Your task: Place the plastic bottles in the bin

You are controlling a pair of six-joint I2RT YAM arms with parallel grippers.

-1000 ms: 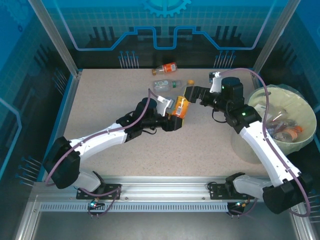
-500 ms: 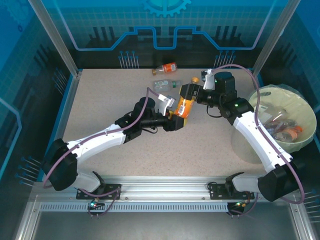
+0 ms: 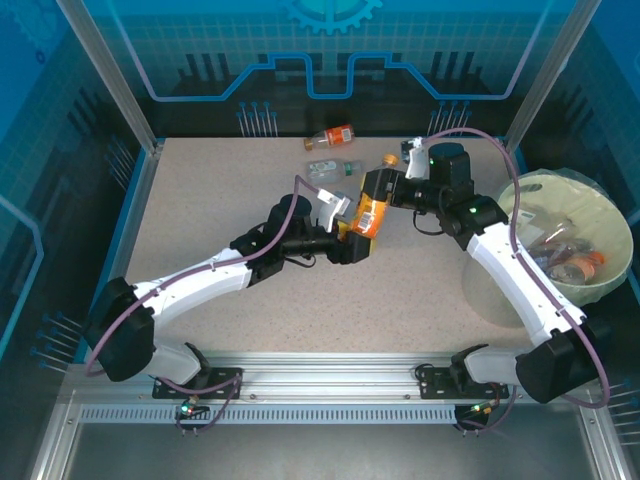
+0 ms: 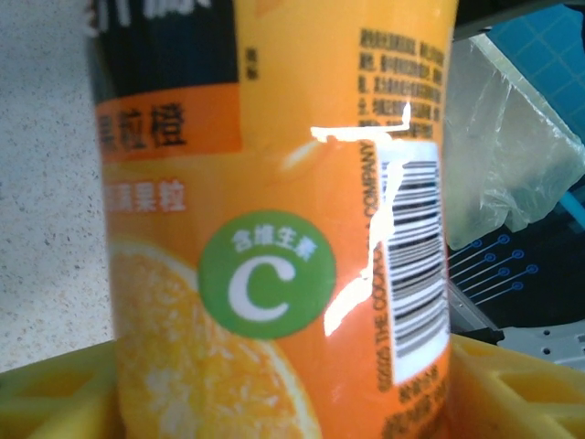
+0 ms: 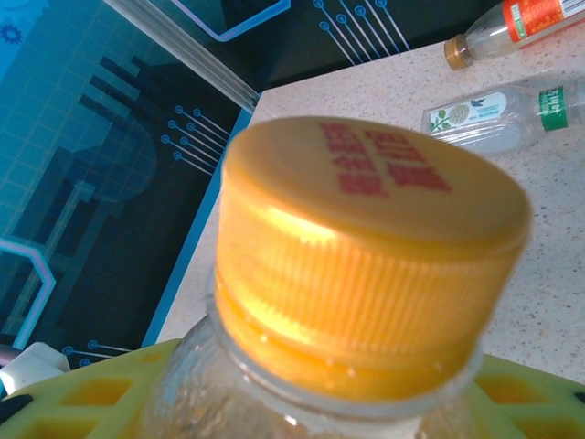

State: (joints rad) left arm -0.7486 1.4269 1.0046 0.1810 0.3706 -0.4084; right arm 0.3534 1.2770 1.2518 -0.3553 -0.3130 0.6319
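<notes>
Top external: left gripper (image 3: 352, 230) and right gripper (image 3: 374, 189) both at orange bottle (image 3: 366, 214); clamped or released, cannot tell. Left wrist adds barcode (image 4: 411, 261); right wrist, yellow cap (image 5: 366, 247).

A red-labelled bottle (image 3: 332, 137) and a clear bottle (image 3: 333, 169) lie on the speckled table (image 3: 220, 210), near its far edge.

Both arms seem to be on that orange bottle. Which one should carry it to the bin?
Right, I'd say. The right end effector sits at the orange bottle near its cap, and the bin stands on that side; the left end effector would have to reach across.
</notes>
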